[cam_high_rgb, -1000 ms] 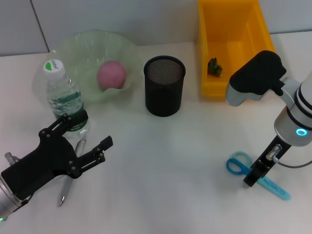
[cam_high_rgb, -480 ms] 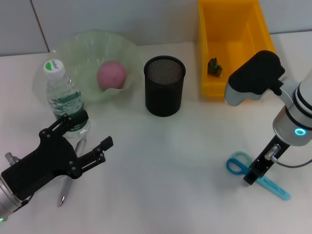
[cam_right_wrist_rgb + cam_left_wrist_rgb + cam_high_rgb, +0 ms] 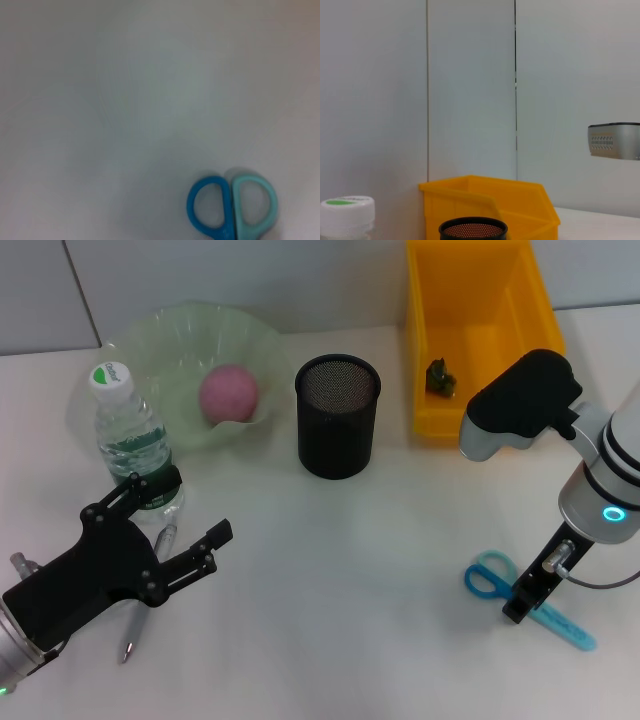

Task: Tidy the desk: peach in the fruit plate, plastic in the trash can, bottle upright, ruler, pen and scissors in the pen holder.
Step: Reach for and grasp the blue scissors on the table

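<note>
The pink peach [image 3: 229,392] lies in the pale green fruit plate [image 3: 180,335]. A clear bottle [image 3: 128,432] with a green-and-white cap [image 3: 347,210] stands upright beside the plate. My left gripper [image 3: 190,512] hovers open just in front of the bottle, above a silver pen [image 3: 140,618] lying on the desk. Blue scissors [image 3: 492,576] lie at the front right, their handles [image 3: 232,205] also in the right wrist view. My right gripper [image 3: 522,600] is down at the scissors' pivot. A green plastic scrap [image 3: 439,378] sits in the yellow trash can [image 3: 480,335]. The ruler is out of view.
The black mesh pen holder [image 3: 337,415] stands in the middle at the back, between plate and yellow bin; its rim [image 3: 472,230] shows in the left wrist view before the bin [image 3: 490,197]. White desk surface stretches between the two arms.
The right arm has edged slightly right and down over the scissors. The left arm, bottle and pen have not moved.
</note>
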`<state>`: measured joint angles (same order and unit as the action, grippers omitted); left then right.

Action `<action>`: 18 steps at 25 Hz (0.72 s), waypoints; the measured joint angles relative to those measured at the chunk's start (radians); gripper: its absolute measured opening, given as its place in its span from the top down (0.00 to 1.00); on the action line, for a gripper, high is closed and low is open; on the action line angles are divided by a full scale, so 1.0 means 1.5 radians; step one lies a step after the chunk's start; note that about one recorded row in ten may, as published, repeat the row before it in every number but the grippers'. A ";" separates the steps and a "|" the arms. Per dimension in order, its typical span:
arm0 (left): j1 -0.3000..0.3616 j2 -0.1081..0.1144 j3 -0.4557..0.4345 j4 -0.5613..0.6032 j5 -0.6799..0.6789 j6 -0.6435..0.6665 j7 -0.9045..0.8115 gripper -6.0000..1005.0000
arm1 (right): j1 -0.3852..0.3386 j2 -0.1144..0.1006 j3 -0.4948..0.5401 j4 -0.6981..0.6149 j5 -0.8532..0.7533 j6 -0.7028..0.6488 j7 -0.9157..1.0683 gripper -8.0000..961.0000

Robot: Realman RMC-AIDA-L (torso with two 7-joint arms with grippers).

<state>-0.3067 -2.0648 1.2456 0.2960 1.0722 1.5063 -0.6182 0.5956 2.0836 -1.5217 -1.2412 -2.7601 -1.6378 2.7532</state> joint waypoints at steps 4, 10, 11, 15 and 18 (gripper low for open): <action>-0.001 0.000 0.000 0.000 0.000 0.002 0.000 0.19 | 0.000 0.000 0.000 0.001 0.001 0.000 0.000 0.49; -0.001 0.000 0.000 0.000 0.001 0.005 0.000 0.19 | 0.000 0.000 0.000 0.002 0.001 0.001 0.000 0.54; -0.001 0.000 0.000 0.000 0.001 0.006 0.000 0.19 | 0.001 0.000 0.003 0.003 0.002 0.000 0.000 0.55; 0.000 0.000 0.000 0.000 0.001 0.008 0.000 0.19 | 0.001 0.000 0.007 0.002 0.002 0.000 0.000 0.60; 0.000 0.000 0.000 0.000 0.001 0.008 0.000 0.19 | 0.001 0.000 0.008 0.005 0.003 0.000 0.000 0.63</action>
<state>-0.3071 -2.0648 1.2456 0.2960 1.0739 1.5189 -0.6182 0.5967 2.0832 -1.5103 -1.2339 -2.7561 -1.6384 2.7529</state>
